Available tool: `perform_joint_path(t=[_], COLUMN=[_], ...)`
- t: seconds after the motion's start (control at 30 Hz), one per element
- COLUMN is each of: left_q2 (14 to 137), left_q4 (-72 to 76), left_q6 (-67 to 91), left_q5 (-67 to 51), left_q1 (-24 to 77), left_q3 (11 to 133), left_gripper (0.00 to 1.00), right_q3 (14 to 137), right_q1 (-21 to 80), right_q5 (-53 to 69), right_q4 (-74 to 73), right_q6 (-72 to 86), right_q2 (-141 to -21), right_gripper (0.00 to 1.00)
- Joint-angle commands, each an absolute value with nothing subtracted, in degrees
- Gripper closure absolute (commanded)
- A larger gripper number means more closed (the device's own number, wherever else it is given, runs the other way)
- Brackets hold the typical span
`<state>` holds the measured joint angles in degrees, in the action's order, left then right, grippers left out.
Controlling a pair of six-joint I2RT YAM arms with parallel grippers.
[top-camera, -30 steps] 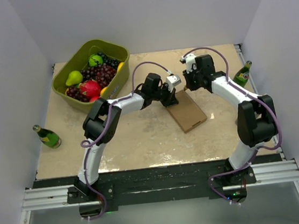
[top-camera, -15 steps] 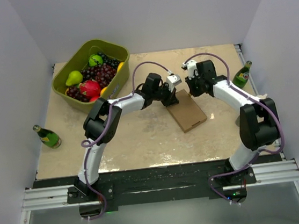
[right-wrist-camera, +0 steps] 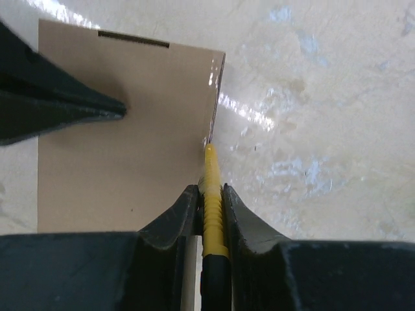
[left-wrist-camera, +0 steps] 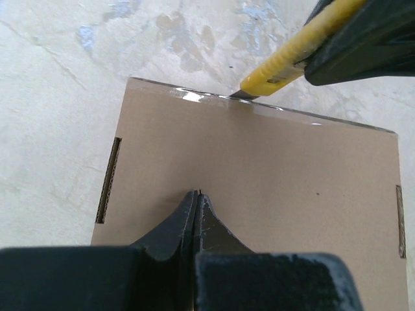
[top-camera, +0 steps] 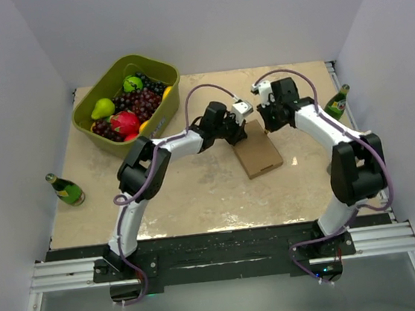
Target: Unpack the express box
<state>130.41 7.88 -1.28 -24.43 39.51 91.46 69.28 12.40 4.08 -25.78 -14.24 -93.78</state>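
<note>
Express box (top-camera: 258, 155) count: just one. It's lying flat a bit right of the middle of the table (top-camera: 197, 194), right between the two grippers. Its long axis runs roughly far to near, skewed so the near end sits further right. From the left wrist view you can see a slot on each short side.

Two grippers. The left gripper (left-wrist-camera: 196, 201) has its fingers pressed together with the tips down on the cardboard top. The right gripper (right-wrist-camera: 209, 194) is pinching a yellow knife (right-wrist-camera: 211, 181), only one of those, and the blade tip is right at the right-hand edge of the cardboard.

Two green bottles: one (top-camera: 66, 189) standing near the left edge, the other (top-camera: 337, 101) over by the right wall. One olive tub (top-camera: 172, 84) of fruit sits in the far left corner.
</note>
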Motion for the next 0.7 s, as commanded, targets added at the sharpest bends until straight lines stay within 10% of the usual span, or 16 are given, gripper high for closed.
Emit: perform_joint_path(t=[0.0,0.67], left_q2=[131.8,117.8], left_q4=[0.1,5.3], left_q6=[-5.4,-3.4], left_q5=[-11.3,-35.2], left_q1=[36.6,33.1], left_q3=[85.5,77.2], left_gripper=[1.00,1.00], right_q3=[79.4,87.5], right_q1=[15.6,17.7], right_q5=[11.6,16.0], right_q4=[-25.7,-19.4], right_q6=[-13.5,-17.7], right_q2=[-101.1,-102.6], right_gripper=[1.00,1.00])
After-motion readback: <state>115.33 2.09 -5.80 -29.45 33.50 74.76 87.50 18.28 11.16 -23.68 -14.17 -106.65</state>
